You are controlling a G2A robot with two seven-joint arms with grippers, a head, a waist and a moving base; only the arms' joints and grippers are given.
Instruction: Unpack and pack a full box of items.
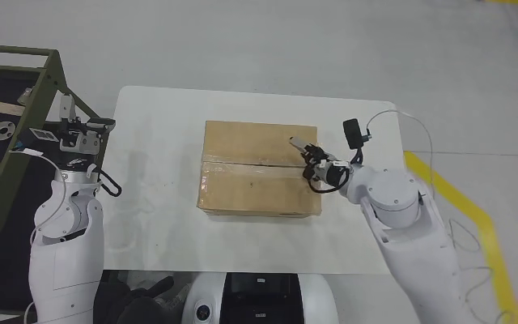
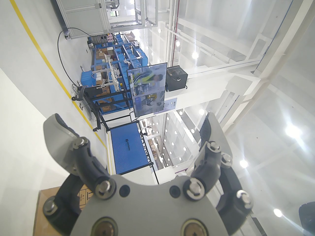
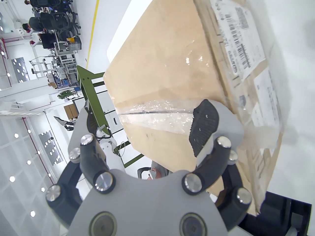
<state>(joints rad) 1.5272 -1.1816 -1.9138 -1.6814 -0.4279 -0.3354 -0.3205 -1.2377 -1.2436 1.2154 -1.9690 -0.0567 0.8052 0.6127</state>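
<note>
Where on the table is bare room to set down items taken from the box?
The widest free patch of the table lies between the box and the left end effector. Narrower bare strips run along the box's far and near sides. It is crowded at the box's right end, beside the right end effector.

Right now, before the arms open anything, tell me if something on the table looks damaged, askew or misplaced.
Nothing stands out. The brown cardboard box lies flat on the white table, closed, its clear tape wrinkled along the seam. The open right gripper is over one end.
</note>
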